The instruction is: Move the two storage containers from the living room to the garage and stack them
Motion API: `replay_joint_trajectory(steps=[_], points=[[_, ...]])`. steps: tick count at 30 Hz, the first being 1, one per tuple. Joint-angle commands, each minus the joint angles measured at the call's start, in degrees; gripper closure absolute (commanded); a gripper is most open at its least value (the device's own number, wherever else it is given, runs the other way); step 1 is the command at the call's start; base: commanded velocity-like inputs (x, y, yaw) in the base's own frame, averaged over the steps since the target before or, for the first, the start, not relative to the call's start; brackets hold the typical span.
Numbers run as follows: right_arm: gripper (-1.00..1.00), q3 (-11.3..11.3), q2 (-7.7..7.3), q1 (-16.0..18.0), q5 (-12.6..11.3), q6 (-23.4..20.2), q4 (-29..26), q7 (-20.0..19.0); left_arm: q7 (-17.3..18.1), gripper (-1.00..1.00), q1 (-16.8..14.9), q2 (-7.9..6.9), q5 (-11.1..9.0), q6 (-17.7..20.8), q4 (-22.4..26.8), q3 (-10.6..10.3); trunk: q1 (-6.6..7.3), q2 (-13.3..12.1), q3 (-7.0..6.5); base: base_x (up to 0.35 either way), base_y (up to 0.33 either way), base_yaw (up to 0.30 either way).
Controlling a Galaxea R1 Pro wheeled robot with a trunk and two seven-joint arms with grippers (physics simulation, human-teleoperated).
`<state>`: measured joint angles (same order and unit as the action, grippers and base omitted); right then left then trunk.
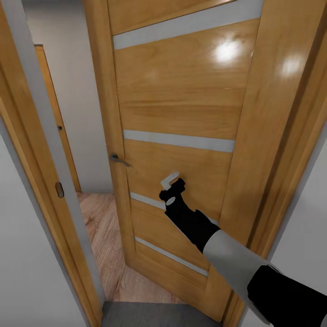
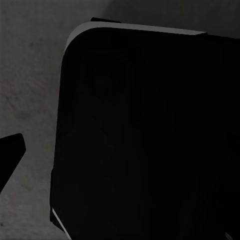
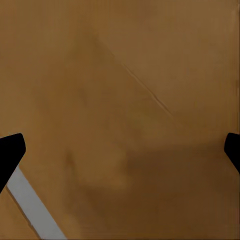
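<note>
The robot faces a light-wood door (image 1: pixel 181 136) with pale horizontal strips, standing partly open in its frame (image 1: pixel 43 150). The right arm reaches forward and its gripper (image 1: pixel 171 184) is up against the door panel, right of the metal handle (image 1: pixel 117 159). In the right wrist view the two dark fingertips (image 3: pixel 10 155) sit wide apart at the picture's edges with the wood close in front, so the jaws are spread and hold nothing. Through the gap on the left lies a wood-plank floor (image 1: pixel 102 236) and a white wall (image 1: pixel 75 91) beyond. A strip of dark grey floor (image 1: pixel 154 315) lies nearest. The left wrist view shows a dark rounded body (image 2: pixel 145 135) over grey floor, with one fingertip (image 2: pixel 10 155) visible; whether that gripper is open cannot be told.
</note>
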<state>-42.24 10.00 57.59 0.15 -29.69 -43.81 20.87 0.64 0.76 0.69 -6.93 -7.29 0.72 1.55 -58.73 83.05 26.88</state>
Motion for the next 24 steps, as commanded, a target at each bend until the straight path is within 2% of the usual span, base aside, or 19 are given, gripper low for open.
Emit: replay_joint_trajectory(steps=[1,11,17,24], points=[[-1.0,-0.21,0.0,0.07,0.01,-0.44,-0.45,0.69,0.07,-1.0,0.03,0.01,-0.46,-0.09,0.07,0.11,0.0,0.03,0.05,0.0,0.0,0.0],[-1.0,-0.21,0.0,0.07,-0.24,-0.98,-5.95,1.84,0.06,-1.0,0.03,0.01,-0.8,-0.01,0.07,0.29,0.0,0.03,0.05,0.0,0.0,0.0],[-1.0,-0.21,0.0,0.07,-0.32,-4.03,-10.45,1.22,0.06,-1.0,0.03,0.5,-0.64,0.0,0.07,0.29,0.0,0.03,0.05,0.0,0.0,0.0],[-1.0,-0.21,0.0,0.07,-1.17,-5.25,-11.67,0.45,0.06,-1.0,0.03,0.7,-0.55,0.01,0.07,0.29,0.0,0.03,0.05,0.003,0.0,0.0]])
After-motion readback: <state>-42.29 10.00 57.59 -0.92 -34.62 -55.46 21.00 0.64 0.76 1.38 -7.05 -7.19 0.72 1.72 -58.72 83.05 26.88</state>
